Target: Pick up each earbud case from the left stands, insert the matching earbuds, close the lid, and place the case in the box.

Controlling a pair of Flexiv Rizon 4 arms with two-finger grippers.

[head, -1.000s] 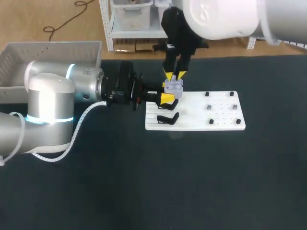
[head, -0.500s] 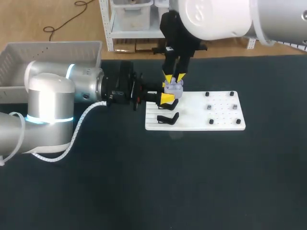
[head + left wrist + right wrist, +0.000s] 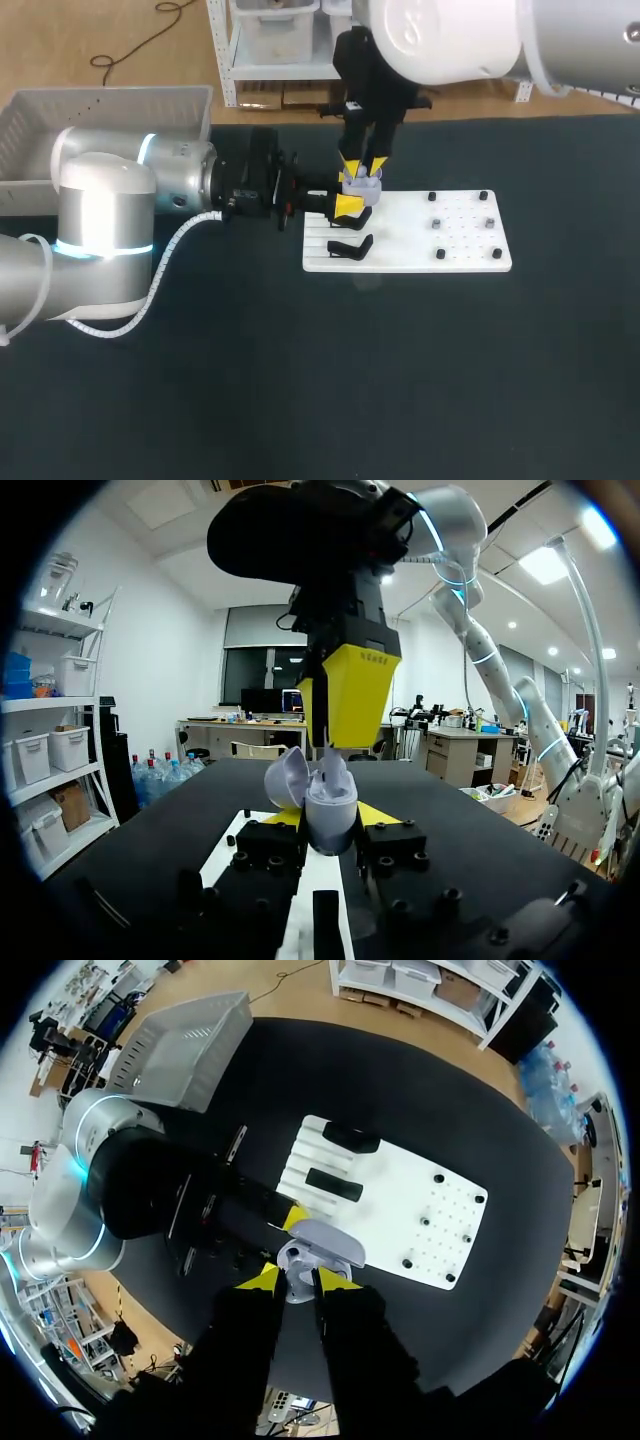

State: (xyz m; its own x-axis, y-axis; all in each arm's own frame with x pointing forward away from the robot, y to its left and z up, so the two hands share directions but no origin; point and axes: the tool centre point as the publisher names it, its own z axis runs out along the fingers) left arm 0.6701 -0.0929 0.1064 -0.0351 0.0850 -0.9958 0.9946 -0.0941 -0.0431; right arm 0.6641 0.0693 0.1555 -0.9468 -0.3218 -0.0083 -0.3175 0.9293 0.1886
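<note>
Head view: L fingers (image 3: pixel 348 203) clamp the open lavender earbud case (image 3: pixel 361 184) over the edge of the white board (image 3: pixel 455 250) on the bench (image 3: pixel 300 380), w/ R fingers (image 3: pixel 363 162) just above it. L wrist: case sits btwn the yellow tips, lid tilted back. R wrist: R fingers pinch a small white earbud (image 3: pixel 297 1282) over the open case.

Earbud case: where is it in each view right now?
Head view: earbud case over the white board's left part, under the right gripper.
Left wrist view: case held in the left gripper, lid open.
Right wrist view: case just ahead of the right gripper.
Shared landmark: the white board.
</note>
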